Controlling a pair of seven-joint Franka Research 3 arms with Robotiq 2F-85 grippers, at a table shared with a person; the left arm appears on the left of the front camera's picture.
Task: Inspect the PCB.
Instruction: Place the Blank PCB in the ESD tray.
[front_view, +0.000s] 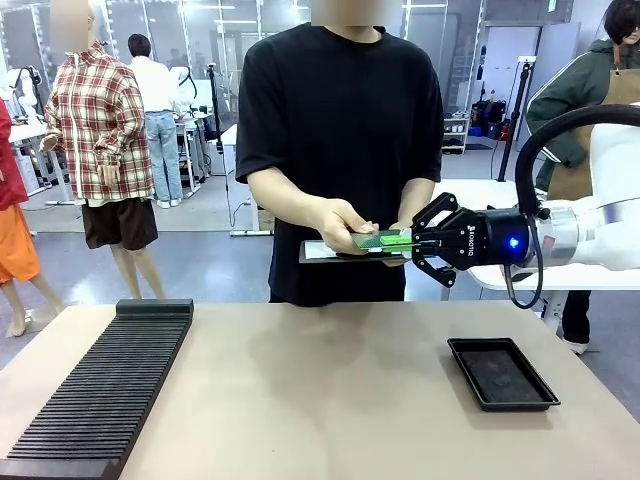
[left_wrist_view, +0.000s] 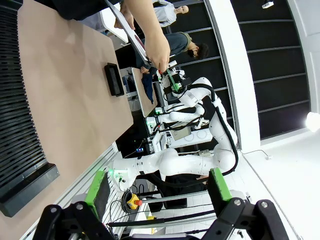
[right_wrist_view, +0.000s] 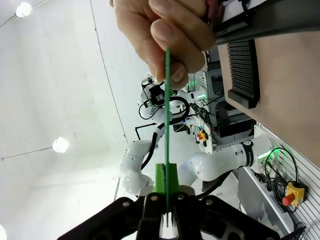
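While our right jaws clamp the PCB (front_view: 378, 240) at its three o'clock end, beyond the worktop's (front_view: 320, 380) twelve o'clock edge, the person's hand (front_view: 345, 222) pinches its nine o'clock end; our left jaws gape empty. If we pull before that hand lets go, it may bend or drop.

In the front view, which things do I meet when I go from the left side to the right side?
The black slotted rack → person's hand → PCB → right gripper, shut on the PCB → black tray.
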